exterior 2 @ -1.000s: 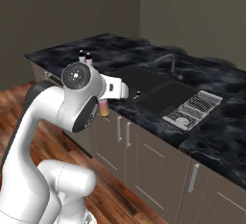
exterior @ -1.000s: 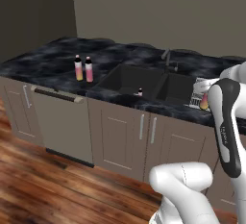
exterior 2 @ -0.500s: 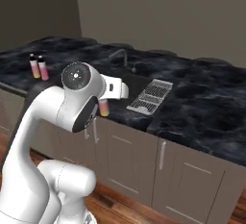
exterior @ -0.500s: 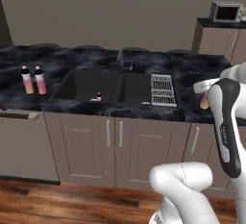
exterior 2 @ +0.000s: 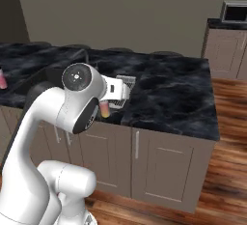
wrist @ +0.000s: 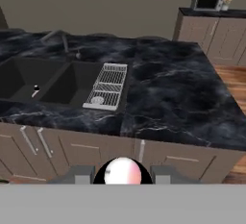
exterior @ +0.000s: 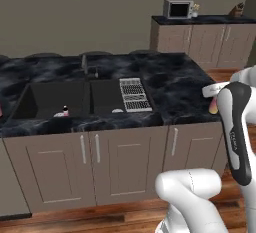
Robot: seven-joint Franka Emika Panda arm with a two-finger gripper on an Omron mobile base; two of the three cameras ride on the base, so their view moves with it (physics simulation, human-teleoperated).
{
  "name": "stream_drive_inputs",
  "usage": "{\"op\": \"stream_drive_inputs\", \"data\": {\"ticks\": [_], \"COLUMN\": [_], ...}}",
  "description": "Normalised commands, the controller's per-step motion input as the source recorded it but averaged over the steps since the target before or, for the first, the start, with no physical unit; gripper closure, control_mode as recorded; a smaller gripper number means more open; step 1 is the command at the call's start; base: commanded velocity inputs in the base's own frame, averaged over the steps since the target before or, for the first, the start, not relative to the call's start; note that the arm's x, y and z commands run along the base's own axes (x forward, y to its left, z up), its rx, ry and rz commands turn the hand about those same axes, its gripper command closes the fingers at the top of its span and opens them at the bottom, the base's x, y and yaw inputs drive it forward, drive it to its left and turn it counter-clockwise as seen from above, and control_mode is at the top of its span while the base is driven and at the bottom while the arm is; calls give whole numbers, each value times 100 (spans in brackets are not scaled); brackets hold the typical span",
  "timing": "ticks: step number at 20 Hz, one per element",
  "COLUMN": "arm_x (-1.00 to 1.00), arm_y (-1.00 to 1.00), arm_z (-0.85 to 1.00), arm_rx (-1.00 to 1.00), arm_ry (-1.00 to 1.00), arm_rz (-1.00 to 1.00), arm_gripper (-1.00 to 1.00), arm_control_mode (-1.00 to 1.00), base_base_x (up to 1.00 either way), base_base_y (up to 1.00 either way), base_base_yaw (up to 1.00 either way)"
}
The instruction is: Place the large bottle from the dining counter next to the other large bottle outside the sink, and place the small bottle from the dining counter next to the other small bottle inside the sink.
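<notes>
The two-finger gripper (wrist: 122, 172) is pinched on a pink-and-white bottle (wrist: 123, 171), whose rounded top sits between the dark fingertips (wrist: 79, 172) in the hand view. The left base view shows the same bottle (exterior: 213, 108) as a pink sliver beside the white arm, and the right base view shows its pink and yellow lower part (exterior 2: 104, 109) under the wrist. The dark rectangular two-basin sink (exterior: 30, 98) is set in the glossy black marble-look counter (wrist: 178, 98). A small dark-capped bottle (exterior: 65, 111) stands in the left basin; the hand view gives it as a tiny speck (wrist: 35, 90). The ribbed grey drain rack (exterior: 134, 93) lies at the sink's right side. At the right base view's left edge, a pink bottle (exterior 2: 2, 79) stands on the counter.
</notes>
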Motion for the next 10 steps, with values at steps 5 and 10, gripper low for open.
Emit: {"op": "stream_drive_inputs", "data": {"ticks": [5,10], "arm_x": [0,0], "arm_y": [0,0], "arm_z": [0,0], "arm_rx": [0,0], "arm_ry": [0,0], "arm_rz": [0,0], "arm_gripper": [100,100], "arm_control_mode": [100,100], "base_base_x": [0,0], "base_base_y": [48,68], "base_base_yaw": [-28,-16]}}
